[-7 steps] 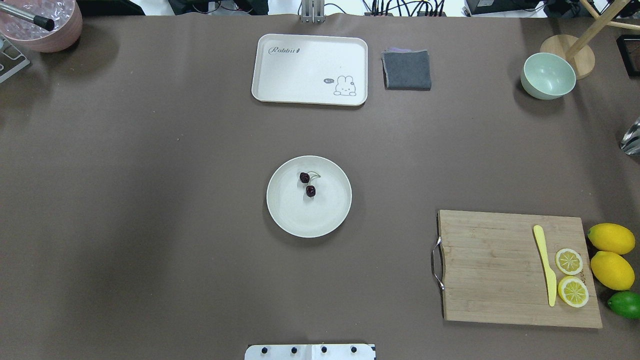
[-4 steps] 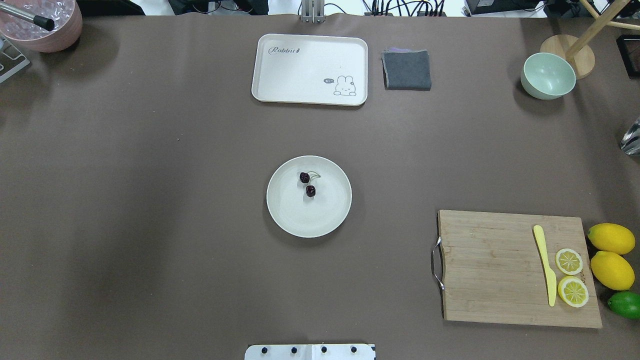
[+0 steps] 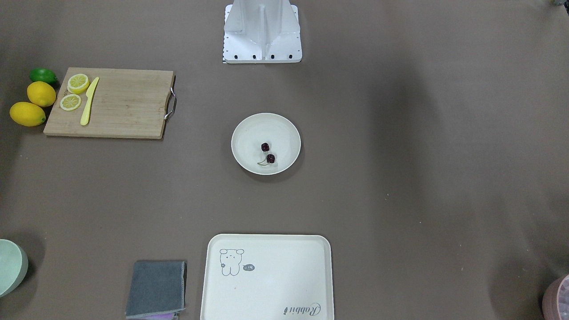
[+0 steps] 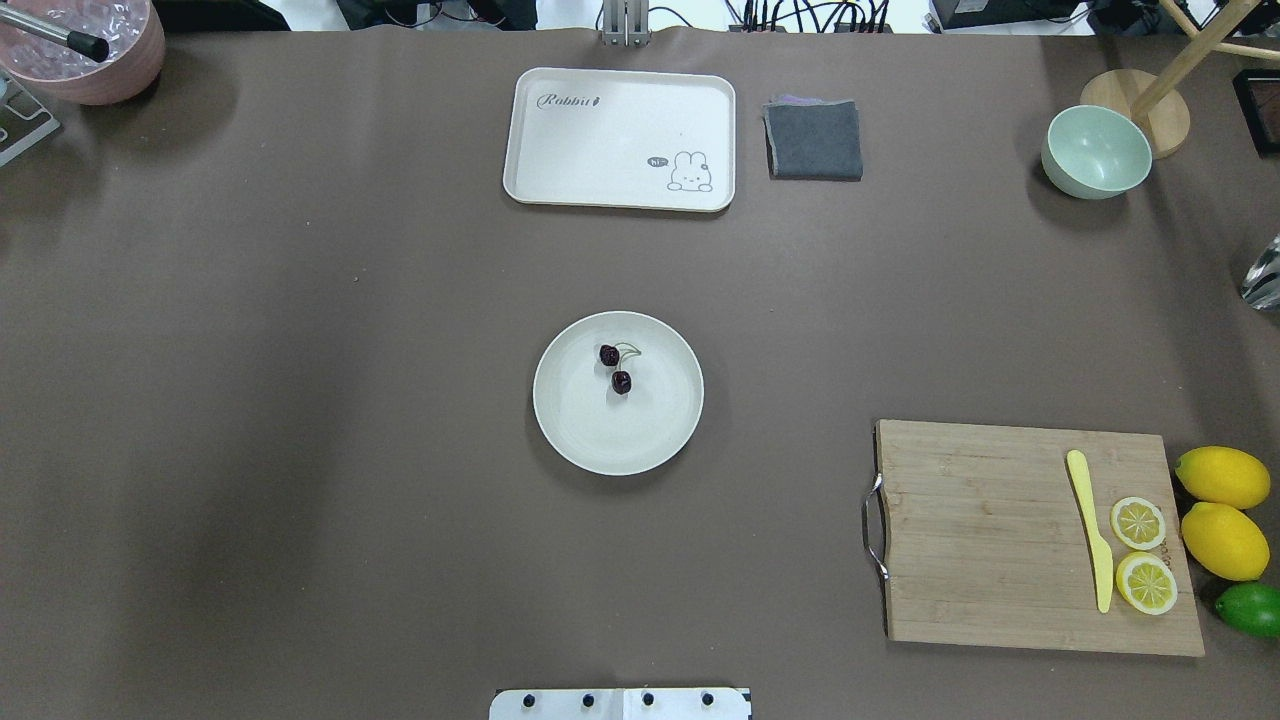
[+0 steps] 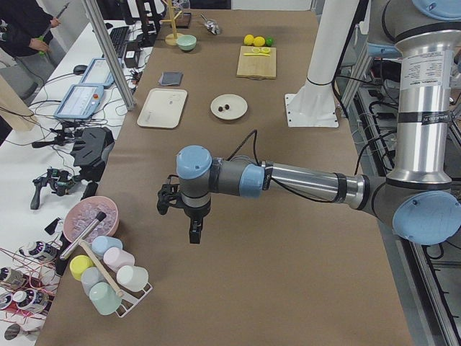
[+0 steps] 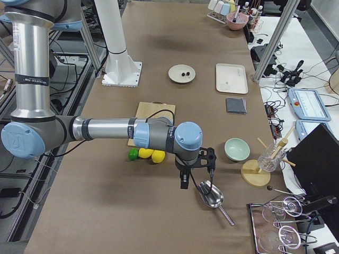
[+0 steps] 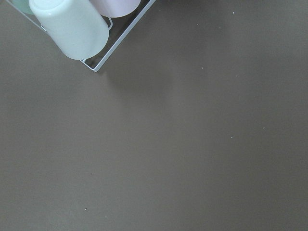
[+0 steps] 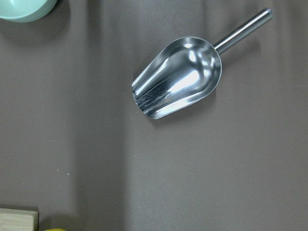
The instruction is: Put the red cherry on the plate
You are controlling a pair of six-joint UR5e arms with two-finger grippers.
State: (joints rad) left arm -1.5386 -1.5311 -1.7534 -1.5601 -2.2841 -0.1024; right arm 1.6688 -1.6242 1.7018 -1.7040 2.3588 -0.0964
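The red cherry, a dark pair on thin stems, lies inside the round cream plate at the table's middle, seen too as the cherry on the plate. My left gripper hangs over bare table at the left end, far from the plate. My right gripper hangs at the right end beside a metal scoop. Both grippers show only in the side views, so I cannot tell whether they are open or shut. Neither wrist view shows fingers.
A rabbit tray, a grey cloth and a pale green bowl sit at the far side. A cutting board with a yellow knife and lemon slices, lemons and a lime lie right. A cup rack and a pink bucket stand left.
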